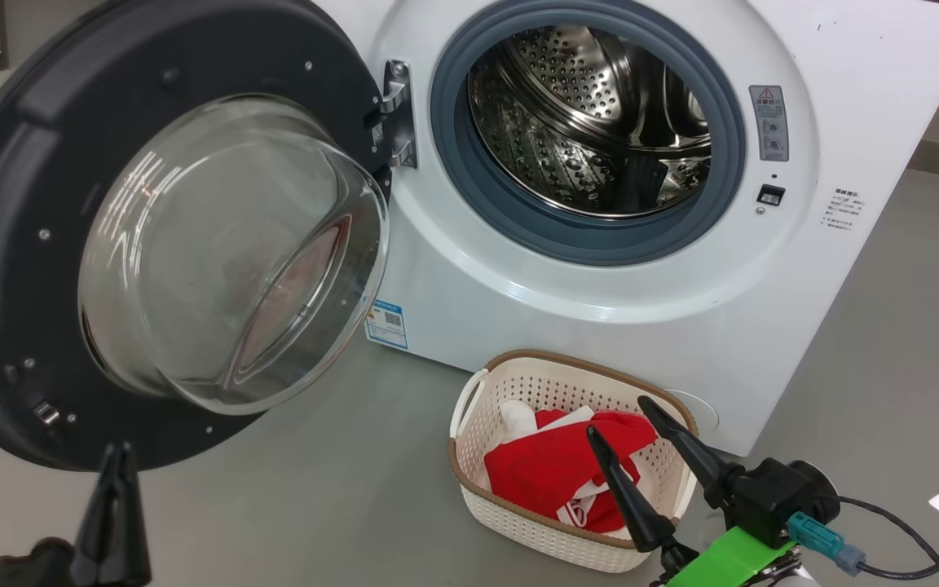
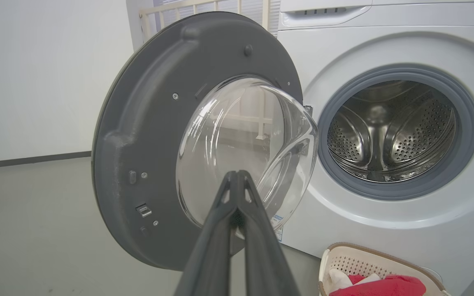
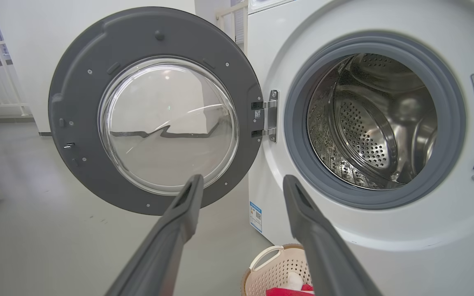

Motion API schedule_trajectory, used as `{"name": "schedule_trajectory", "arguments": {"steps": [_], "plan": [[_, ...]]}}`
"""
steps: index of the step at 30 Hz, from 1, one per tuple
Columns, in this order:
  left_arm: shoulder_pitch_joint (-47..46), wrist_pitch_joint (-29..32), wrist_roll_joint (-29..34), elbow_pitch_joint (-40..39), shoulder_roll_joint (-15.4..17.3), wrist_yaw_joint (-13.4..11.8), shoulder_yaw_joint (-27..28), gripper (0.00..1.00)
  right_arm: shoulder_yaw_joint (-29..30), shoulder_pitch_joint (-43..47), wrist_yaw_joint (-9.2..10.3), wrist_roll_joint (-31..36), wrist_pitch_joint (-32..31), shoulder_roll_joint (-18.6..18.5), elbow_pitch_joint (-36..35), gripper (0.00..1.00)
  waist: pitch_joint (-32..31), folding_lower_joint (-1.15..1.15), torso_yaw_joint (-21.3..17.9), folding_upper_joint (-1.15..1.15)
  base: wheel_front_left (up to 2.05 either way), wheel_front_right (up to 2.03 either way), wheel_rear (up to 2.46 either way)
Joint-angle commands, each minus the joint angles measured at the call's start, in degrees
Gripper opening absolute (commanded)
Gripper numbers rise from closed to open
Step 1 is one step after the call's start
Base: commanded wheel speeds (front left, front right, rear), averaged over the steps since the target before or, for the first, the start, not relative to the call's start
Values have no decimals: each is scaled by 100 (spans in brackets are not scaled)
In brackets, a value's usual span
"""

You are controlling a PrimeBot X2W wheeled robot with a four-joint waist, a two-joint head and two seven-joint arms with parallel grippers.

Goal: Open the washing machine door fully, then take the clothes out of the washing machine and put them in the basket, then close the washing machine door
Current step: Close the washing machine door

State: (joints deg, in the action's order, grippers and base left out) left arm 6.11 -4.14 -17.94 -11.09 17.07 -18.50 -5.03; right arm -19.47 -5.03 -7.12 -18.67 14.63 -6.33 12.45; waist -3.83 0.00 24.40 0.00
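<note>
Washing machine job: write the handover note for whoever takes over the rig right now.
Left gripper: shut, empty, pointing at the inner face of the washing machine door.
Right gripper: open, empty, over the basket.
Things: the door is swung wide open. The drum of the washing machine looks empty. The red clothes lie in the basket, which sits on the floor in front of the machine.
Done: door opened, clothes moved to the basket.
Left: close the door.
</note>
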Motion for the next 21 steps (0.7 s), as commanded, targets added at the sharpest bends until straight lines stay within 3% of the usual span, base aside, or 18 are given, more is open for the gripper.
{"name": "schedule_trajectory", "arguments": {"steps": [1,7,14,21], "plan": [[-210,-47,67,-172,133,-50,255,0,-112,-226,-36,-86,37,-39,-133,100,8,0,-6,0,0,0,0],[-518,-151,227,-170,408,-205,584,0,-114,-236,-36,-73,37,-80,-112,100,63,0,-48,0,0,0,0],[-1178,-237,124,54,722,-181,960,0,-141,-274,-36,-56,37,-147,-64,100,126,0,-120,0,0,0,0],[-2041,-613,-499,858,778,87,1397,0,-147,-284,-36,-42,37,-160,-9,100,125,0,-218,0,0,0,0]]}}
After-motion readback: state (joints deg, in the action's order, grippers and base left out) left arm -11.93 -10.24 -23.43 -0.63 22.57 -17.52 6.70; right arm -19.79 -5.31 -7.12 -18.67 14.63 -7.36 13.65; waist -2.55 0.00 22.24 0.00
